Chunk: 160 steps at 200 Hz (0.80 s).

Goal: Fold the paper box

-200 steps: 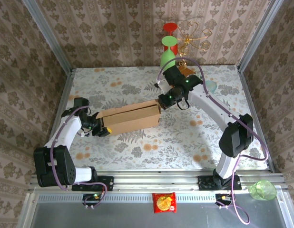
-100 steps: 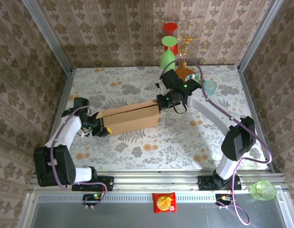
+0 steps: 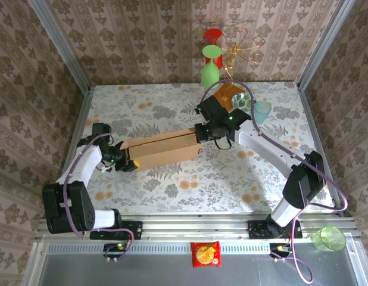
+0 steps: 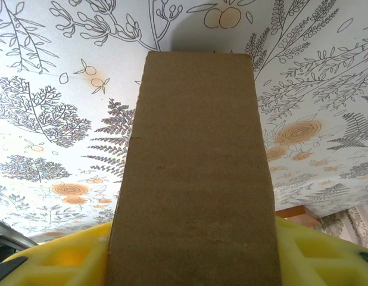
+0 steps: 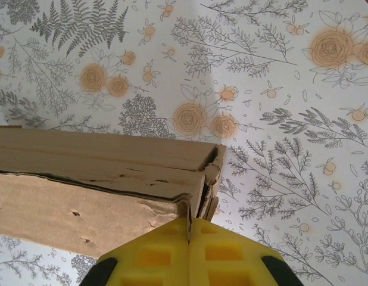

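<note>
- Since a second ago the right arm's elbow has swung out toward the right rail and its wrist has turned in over the box end; the paper box and the left arm sit where they were
- Paper box lies mid-table, long axis running left to right with the right end a little farther from the bases, spanning the gap between my two grippers
- It already reads as a closed, shallow block: walls up, top panel down over them
- From the right wrist I see a dark seam gaping along the long side and a ragged, crumpled corner at the end, so I judge the last tuck at that end is not seated
- Right gripper has its yellow pads almost pressed together, nipping a thin cardboard edge at that corner
- Left gripper straddles the opposite end, pads spread wide with the box's width between them, and I judge it is clamping
- What I judge is left: press the seam shut and tuck the corner
- Behind the right gripper stand a wooden slab with its wire stand and a pale cup, apart from the box, on the floral table
</note>
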Each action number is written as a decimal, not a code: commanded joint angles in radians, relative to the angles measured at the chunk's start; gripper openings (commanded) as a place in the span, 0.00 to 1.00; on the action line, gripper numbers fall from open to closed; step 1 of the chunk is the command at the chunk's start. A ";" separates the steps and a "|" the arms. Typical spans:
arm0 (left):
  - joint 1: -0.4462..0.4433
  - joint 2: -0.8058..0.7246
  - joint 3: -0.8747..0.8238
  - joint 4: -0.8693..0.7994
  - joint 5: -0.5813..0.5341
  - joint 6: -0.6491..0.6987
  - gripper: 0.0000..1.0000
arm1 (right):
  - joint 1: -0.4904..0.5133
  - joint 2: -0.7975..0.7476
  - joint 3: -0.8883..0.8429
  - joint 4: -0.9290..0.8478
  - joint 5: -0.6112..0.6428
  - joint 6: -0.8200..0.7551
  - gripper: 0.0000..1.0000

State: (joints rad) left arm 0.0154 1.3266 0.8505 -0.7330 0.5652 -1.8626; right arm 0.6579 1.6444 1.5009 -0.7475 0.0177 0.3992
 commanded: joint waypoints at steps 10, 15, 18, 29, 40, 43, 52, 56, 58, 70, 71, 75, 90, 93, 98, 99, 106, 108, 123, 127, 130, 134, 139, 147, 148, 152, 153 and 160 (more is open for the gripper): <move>0.007 0.020 -0.018 -0.019 -0.090 -0.023 0.25 | 0.053 -0.011 -0.037 -0.010 0.016 0.047 0.00; 0.006 0.021 -0.018 -0.016 -0.090 -0.024 0.25 | 0.056 -0.013 -0.043 -0.006 0.024 0.052 0.00; 0.007 0.020 -0.018 -0.015 -0.090 -0.024 0.25 | 0.058 -0.013 -0.047 -0.005 0.028 0.054 0.00; 0.007 0.022 -0.018 -0.013 -0.090 -0.026 0.25 | 0.065 -0.018 -0.066 0.005 0.044 0.055 0.00; 0.006 0.022 -0.019 -0.008 -0.090 -0.027 0.25 | 0.078 -0.031 -0.099 0.034 0.066 0.049 0.00; 0.007 0.023 -0.021 -0.008 -0.090 -0.027 0.25 | 0.081 -0.034 -0.109 0.043 0.070 0.046 0.00; 0.008 0.025 -0.022 -0.002 -0.088 -0.026 0.25 | 0.088 -0.046 -0.142 0.073 0.082 0.041 0.00; 0.008 0.027 -0.023 0.001 -0.087 -0.026 0.25 | 0.090 -0.050 -0.151 0.084 0.086 0.040 0.00; 0.008 0.028 -0.024 0.001 -0.085 -0.025 0.25 | 0.091 -0.053 -0.158 0.088 0.090 0.040 0.00; 0.011 0.032 -0.024 0.005 -0.081 -0.016 0.26 | 0.094 -0.058 -0.176 0.099 0.105 0.038 0.00; 0.012 0.032 -0.024 0.006 -0.081 -0.015 0.26 | 0.095 -0.058 -0.177 0.100 0.107 0.037 0.00; 0.013 0.034 -0.024 0.011 -0.079 -0.010 0.27 | 0.095 -0.058 -0.180 0.099 0.112 0.036 0.00; 0.021 0.031 -0.017 0.025 -0.081 0.028 0.39 | 0.096 -0.056 -0.182 0.103 0.128 0.034 0.00; 0.023 0.030 -0.016 0.028 -0.082 0.039 0.43 | 0.097 -0.055 -0.182 0.102 0.131 0.034 0.00; 0.029 0.028 -0.013 0.032 -0.083 0.058 0.50 | 0.097 -0.052 -0.179 0.101 0.135 0.033 0.00; 0.031 0.028 -0.013 0.034 -0.083 0.062 0.50 | 0.097 -0.052 -0.180 0.100 0.135 0.033 0.00; 0.040 0.022 -0.007 0.034 -0.082 0.089 0.60 | 0.096 -0.047 -0.171 0.097 0.139 0.031 0.00; 0.043 0.020 -0.006 0.034 -0.082 0.099 0.63 | 0.096 -0.045 -0.168 0.095 0.140 0.031 0.00; 0.060 0.002 0.002 0.035 -0.073 0.162 0.74 | 0.096 -0.027 -0.140 0.075 0.144 0.027 0.00; 0.062 -0.004 0.004 0.031 -0.071 0.182 0.75 | 0.096 -0.023 -0.132 0.069 0.143 0.025 0.00; 0.066 -0.008 0.005 0.025 -0.071 0.193 0.77 | 0.096 -0.019 -0.127 0.065 0.144 0.026 0.00; 0.069 -0.016 0.008 0.014 -0.071 0.210 0.78 | 0.097 -0.015 -0.120 0.059 0.147 0.025 0.00; 0.074 -0.027 0.009 0.000 -0.072 0.229 0.80 | 0.096 -0.012 -0.114 0.055 0.147 0.023 0.00; 0.081 -0.047 0.006 -0.018 -0.073 0.255 0.80 | 0.097 -0.008 -0.104 0.049 0.148 0.022 0.00; 0.082 -0.049 0.005 -0.019 -0.074 0.258 0.80 | 0.097 -0.008 -0.103 0.049 0.148 0.022 0.00; 0.086 -0.059 0.001 -0.024 -0.074 0.265 0.80 | 0.097 -0.006 -0.099 0.047 0.147 0.022 0.00; 0.087 -0.061 -0.002 -0.024 -0.074 0.267 0.81 | 0.096 -0.005 -0.098 0.046 0.147 0.022 0.00; 0.093 -0.084 -0.012 -0.029 -0.077 0.280 0.81 | 0.097 -0.002 -0.091 0.042 0.145 0.022 0.00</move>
State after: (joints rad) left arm 0.0895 1.3148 0.8452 -0.7071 0.5152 -1.6932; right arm 0.7403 1.6051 1.3827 -0.6170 0.1699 0.4263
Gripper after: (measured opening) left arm 0.804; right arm 0.052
